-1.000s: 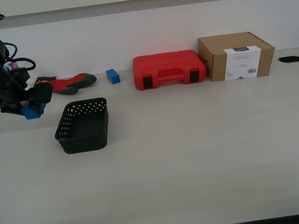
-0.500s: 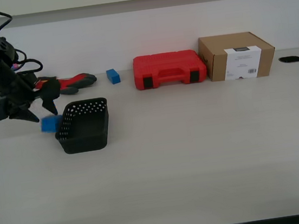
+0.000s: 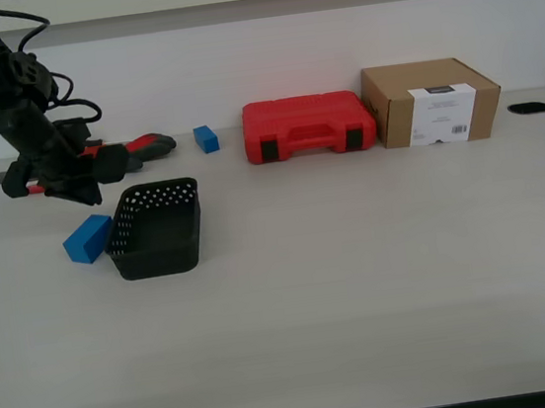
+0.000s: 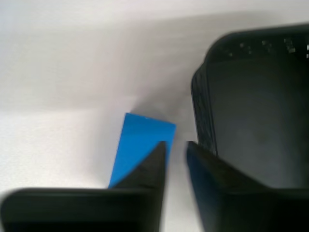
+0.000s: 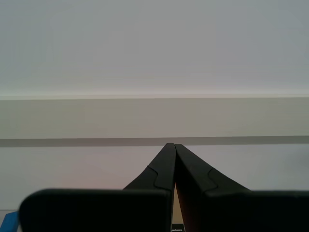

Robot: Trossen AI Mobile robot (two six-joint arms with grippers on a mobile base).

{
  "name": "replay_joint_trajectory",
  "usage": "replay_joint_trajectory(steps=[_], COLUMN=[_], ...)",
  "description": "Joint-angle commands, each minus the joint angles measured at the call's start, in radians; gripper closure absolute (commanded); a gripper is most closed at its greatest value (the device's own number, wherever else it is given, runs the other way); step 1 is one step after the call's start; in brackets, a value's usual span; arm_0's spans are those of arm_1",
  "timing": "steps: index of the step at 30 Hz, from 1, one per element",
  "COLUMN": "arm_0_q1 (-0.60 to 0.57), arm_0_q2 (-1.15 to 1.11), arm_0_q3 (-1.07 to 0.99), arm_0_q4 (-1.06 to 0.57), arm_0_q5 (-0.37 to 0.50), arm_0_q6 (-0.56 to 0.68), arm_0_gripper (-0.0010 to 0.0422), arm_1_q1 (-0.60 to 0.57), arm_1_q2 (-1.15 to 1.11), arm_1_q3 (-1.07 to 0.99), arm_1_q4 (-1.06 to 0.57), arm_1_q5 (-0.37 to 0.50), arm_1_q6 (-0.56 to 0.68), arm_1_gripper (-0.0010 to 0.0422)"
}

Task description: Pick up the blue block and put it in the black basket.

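Blue block point(image 3: 88, 239) lying on the table point(image 3: 380, 270) just below my first gripper point(image 3: 86, 182), outside the black basket point(image 3: 156, 228) and touching its wall. First gripper nearly closed, empty. My second gripper point(image 5: 173, 147) fully closed, holding nothing. Cardboard box point(image 3: 431, 102) label too small to read.
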Motion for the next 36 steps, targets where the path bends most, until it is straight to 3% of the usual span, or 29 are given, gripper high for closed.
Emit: replay_joint_trajectory(steps=[1, 4, 10, 11, 15, 21, 27, 31, 36], arm_0_q1=[0.0, 0.0, 0.0, 0.0, 0.0, 0.0, 0.0, 0.0, 0.0], arm_0_q2=[0.0, 0.0, 0.0, 0.0, 0.0, 0.0, 0.0, -0.001, -0.001], arm_0_q3=[0.001, 0.001, 0.001, 0.001, 0.001, 0.001, 0.001, 0.001, 0.001], arm_0_q4=[0.003, 0.003, 0.003, 0.003, 0.003, 0.0, -0.013, -0.02, -0.02], arm_0_q5=[-0.001, 0.0, -0.001, 0.0, -0.001, -0.001, 0.0, -0.001, 0.001], arm_0_q6=[0.0, 0.0, 0.0, 0.0, 0.0, 0.0, 0.0, 0.0, 0.0], arm_0_gripper=[0.0413, 0.0413, 0.0413, 0.0413, 0.0413, 0.0413, 0.0413, 0.0413, 0.0413], arm_1_q1=[0.003, 0.013, 0.025, 0.025, 0.024, 0.023, -0.037, -0.173, -0.325], arm_1_q2=[0.001, 0.001, 0.061, 0.096, 0.241, 0.218, -0.124, -0.242, -0.066], arm_1_q3=[-0.011, -0.014, -0.013, -0.004, 0.074, 0.162, 0.093, -0.06, -0.148], arm_1_q4=[-0.02, -0.014, 0.012, 0.014, 0.024, -0.114, -0.261, -0.085, 0.087], arm_1_q5=[0.0, -0.103, -0.106, -0.106, -0.094, -0.097, -0.092, -0.068, -0.082], arm_1_q6=[0.053, 0.095, 0.064, 0.053, 0.03, 0.074, 0.085, 0.04, -0.011], arm_1_gripper=[0.0391, 0.0265, 0.0013, 0.0002, 0.0124, 0.0411, 0.0415, 0.0414, 0.0414])
